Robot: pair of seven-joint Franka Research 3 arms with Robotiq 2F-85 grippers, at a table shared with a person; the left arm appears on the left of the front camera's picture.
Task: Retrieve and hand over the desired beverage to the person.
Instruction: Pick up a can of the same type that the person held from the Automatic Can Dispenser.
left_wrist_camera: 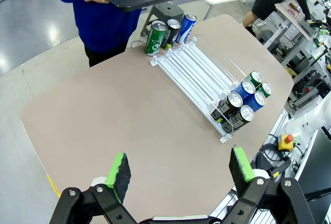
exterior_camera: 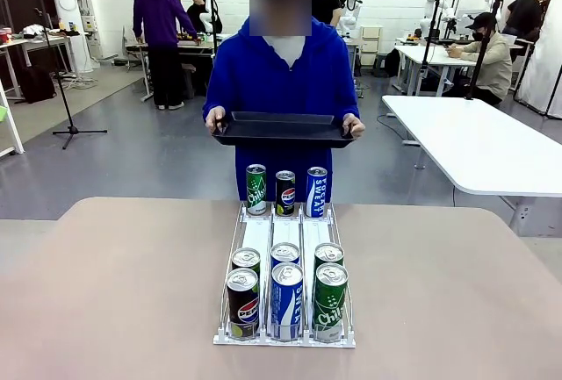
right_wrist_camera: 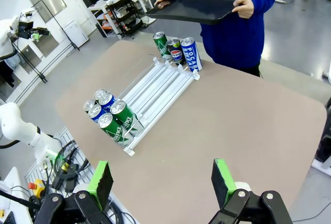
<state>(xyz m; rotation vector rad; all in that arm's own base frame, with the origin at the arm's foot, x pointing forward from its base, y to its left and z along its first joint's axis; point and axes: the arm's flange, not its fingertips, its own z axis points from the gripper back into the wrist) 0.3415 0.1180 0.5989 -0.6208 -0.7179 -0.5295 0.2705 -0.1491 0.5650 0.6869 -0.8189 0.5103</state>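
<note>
- My left end effector (left_wrist_camera: pixel 180 168) hangs over my edge of the counter (left_wrist_camera: pixel 103 110). Its green pads are wide apart with nothing between them.
- The wire can rack (exterior_camera: pixel 285 233) holds six cans at my end. The front row has a Pepsi can (exterior_camera: pixel 242 303) in the left lane, a blue can (exterior_camera: pixel 286 299) in the middle and a green soda can (exterior_camera: pixel 330 301) on the right, each with another can right behind it.
- Past the rack's far end stand three upright cans side by side: a far green can (exterior_camera: pixel 255 190), a far Pepsi can (exterior_camera: pixel 285 192) and a Pocari Sweat can (exterior_camera: pixel 317 191).
- The person (exterior_camera: pixel 281 73) in the blue hoodie stands at the far side, holding an empty black tray (exterior_camera: pixel 283 128) in both hands above those three cans.
- My right end effector (right_wrist_camera: pixel 161 181) hovers well apart from the rack, pads spread and empty.
- By my reading the task has barely begun, and no can is touched. I cannot tell which drink is wanted. I have yet to choose, grasp, carry and hand over.
</note>
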